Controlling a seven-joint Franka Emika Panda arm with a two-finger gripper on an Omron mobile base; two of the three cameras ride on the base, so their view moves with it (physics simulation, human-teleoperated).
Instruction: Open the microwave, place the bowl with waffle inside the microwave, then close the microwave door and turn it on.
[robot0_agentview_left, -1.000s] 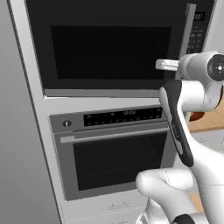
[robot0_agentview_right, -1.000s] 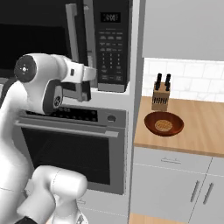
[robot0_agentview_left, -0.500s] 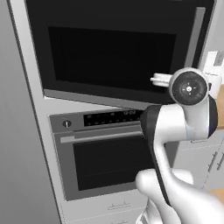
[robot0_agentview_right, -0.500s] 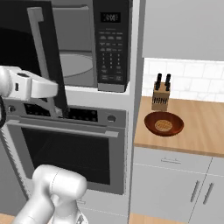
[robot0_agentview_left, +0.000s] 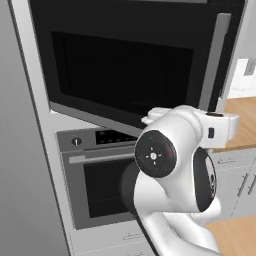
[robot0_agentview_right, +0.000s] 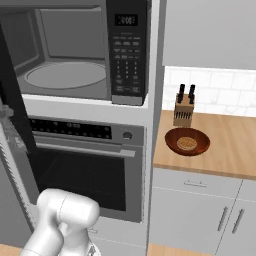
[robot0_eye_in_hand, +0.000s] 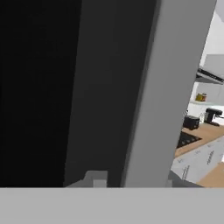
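Swung wide now, your microwave door (robot0_agentview_left: 125, 65) leaves the cavity clear for the bowl (robot0_agentview_right: 187, 141); jaws' state: can't tell.

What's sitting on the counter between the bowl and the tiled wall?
A wooden knife block with dark handles stands just behind the bowl, in front of the tiled wall, as the right base view shows.

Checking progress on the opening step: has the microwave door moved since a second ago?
Yes. The microwave door has swung outward from the keypad toward the left, leaving the microwave cavity and its turntable exposed in the right base view.
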